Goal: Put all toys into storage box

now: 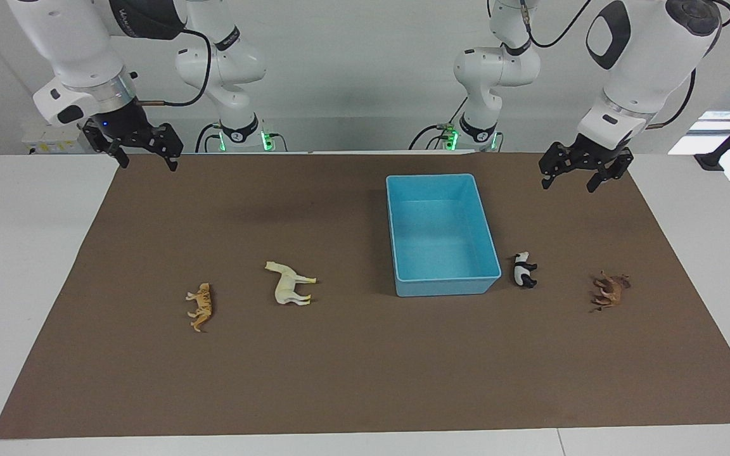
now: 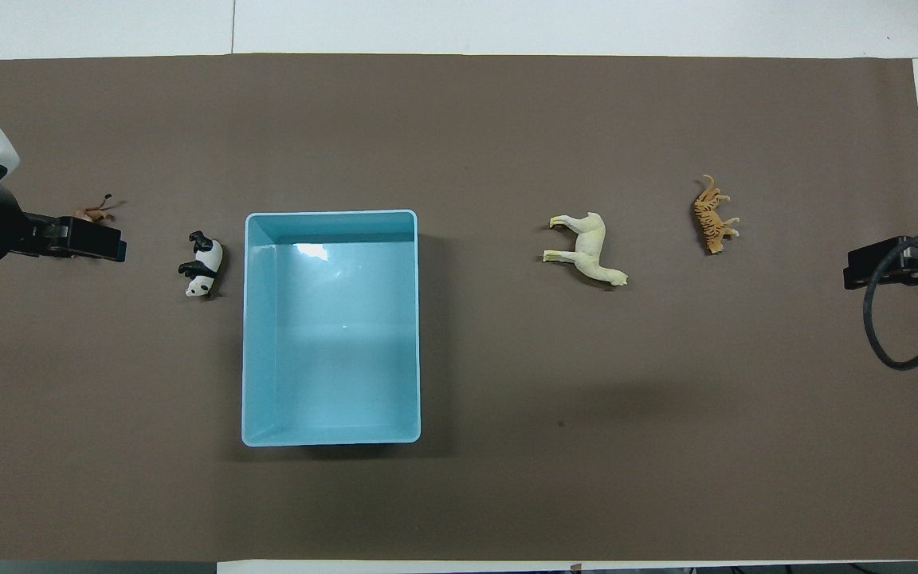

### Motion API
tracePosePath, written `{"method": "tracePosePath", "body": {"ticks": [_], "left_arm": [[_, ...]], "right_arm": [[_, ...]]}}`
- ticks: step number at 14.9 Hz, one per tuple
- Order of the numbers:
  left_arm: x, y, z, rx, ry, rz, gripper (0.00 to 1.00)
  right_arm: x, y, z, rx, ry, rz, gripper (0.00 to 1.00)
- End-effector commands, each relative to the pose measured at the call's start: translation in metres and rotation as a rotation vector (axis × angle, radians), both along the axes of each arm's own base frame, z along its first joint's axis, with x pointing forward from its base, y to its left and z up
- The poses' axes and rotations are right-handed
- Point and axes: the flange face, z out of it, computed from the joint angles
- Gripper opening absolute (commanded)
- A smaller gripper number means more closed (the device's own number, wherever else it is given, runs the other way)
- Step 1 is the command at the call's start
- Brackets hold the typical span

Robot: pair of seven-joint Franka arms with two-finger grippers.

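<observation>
The light blue storage box [image 1: 447, 286] stands empty on the brown mat; it also shows in the overhead view [image 2: 250, 319]. The panda [image 1: 523, 270] [image 2: 204, 267] lies beside it toward the left arm's end, and the brown shaggy animal [image 1: 611, 290] lies farther that way. In the overhead view the brown animal [image 2: 94, 212] is partly hidden by my left gripper [image 2: 100, 241]. The cream horse [image 1: 289, 285] [image 2: 586, 249] and the tiger [image 1: 200, 306] [image 2: 714, 223] lie toward the right arm's end. My left gripper [image 1: 569, 183] and right gripper [image 1: 148, 163] [image 2: 865, 275] hang open and empty, raised over the mat's ends.
The brown mat [image 1: 365, 380] covers most of the white table [image 1: 16, 266]. A black cable [image 2: 897, 351] loops above the right gripper. Both arm bases stand at the table's robot edge.
</observation>
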Motion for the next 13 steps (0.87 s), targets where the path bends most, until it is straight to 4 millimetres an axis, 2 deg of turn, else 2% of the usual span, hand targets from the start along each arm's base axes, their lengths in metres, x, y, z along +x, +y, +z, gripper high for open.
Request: {"method": "tracePosePath", "body": {"ticks": [1, 9, 13], "left_arm": [[-0.0072, 0.0027, 0.0009, -0.010, -0.004, -0.006, 1.00], [-0.0072, 0.0027, 0.0009, -0.010, -0.004, -0.006, 1.00], [-0.0076, 0.0027, 0.0017, -0.010, -0.006, -0.006, 1.00]], "right_arm": [[-0.0107, -0.0057, 0.0005, 0.008, 0.030, -0.029, 1.00], [-0.0113, -0.0088, 0.0015, 0.009, 0.032, -0.029, 1.00], [-0.0127, -0.0026, 0.0009, 0.014, 0.036, 0.030, 1.00]]}}
